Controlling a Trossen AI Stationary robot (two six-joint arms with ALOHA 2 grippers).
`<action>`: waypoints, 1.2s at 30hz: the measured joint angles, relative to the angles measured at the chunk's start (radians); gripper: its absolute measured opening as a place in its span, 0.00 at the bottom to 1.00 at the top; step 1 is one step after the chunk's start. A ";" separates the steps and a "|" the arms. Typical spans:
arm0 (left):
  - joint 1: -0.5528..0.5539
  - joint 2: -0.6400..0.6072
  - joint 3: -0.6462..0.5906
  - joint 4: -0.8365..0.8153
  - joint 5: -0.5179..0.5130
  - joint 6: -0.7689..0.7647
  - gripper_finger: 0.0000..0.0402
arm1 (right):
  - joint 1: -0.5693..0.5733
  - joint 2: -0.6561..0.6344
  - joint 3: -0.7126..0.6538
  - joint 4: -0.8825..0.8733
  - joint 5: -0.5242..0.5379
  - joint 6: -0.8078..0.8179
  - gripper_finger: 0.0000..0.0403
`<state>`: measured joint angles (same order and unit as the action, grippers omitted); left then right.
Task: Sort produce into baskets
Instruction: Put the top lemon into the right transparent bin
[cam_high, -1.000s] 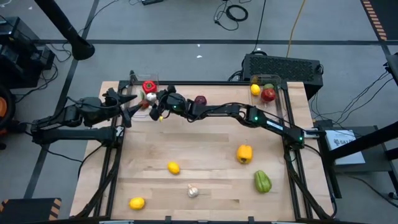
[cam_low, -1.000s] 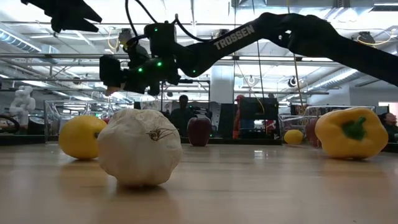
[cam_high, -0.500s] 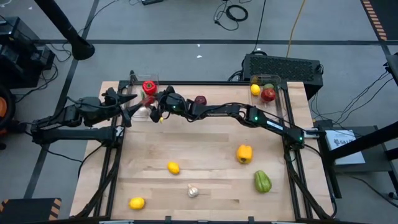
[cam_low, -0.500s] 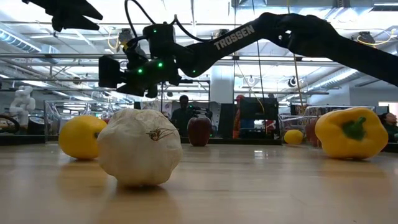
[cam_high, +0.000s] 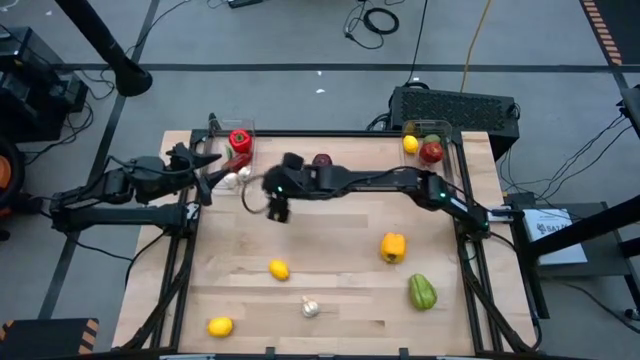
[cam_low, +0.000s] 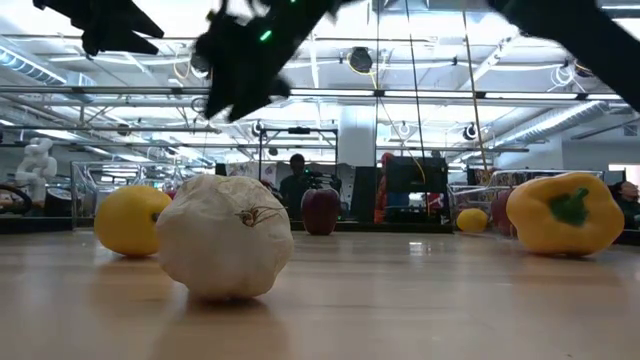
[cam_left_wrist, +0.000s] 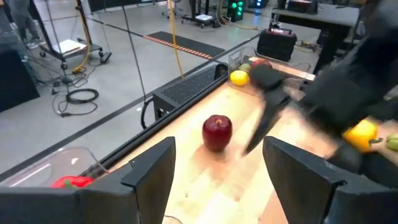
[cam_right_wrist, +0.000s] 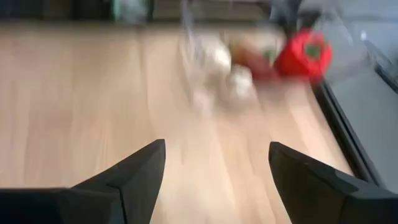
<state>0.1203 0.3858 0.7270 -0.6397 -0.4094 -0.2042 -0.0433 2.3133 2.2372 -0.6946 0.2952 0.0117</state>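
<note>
Where the tabletop comes closest to the low camera, a white garlic bulb sits with its root end turned toward that camera, and a lemon lies just behind it to one side. Seen from above, that garlic rests between a second lemon at the near left corner and a green pepper whose long axis runs near to far. Further in, a yellow pepper lies with its stem toward the low camera, well apart from the middle lemon.

Beyond these, the right gripper hangs over bare wood left of centre, blurred, its fingers spread with nothing between them. A dark red apple stands upright near the far edge, stem up.

At the far left corner the left basket holds a red pepper, garlic bulbs and a red piece I cannot make out. The left gripper waits just beside that basket, its fingers apart and empty. At the far right corner the right basket holds a lemon, a red apple and something green behind it. A black box lies beyond the tabletop's far edge.
</note>
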 joint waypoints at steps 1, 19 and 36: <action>0.000 0.001 -0.002 0.001 0.007 0.000 0.62 | 0.019 -0.022 0.000 -0.087 0.024 -0.002 0.69; -0.106 0.318 -0.013 0.243 0.129 0.084 0.62 | 0.397 -0.188 -0.037 -0.651 0.140 0.148 0.68; -0.271 0.496 0.060 0.296 0.183 0.132 0.62 | 0.473 -0.603 -0.819 -0.429 0.297 0.463 0.42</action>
<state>-0.1506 0.8820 0.7872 -0.3433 -0.2264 -0.0723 0.4295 1.7108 1.4178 -1.1232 0.5917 0.4745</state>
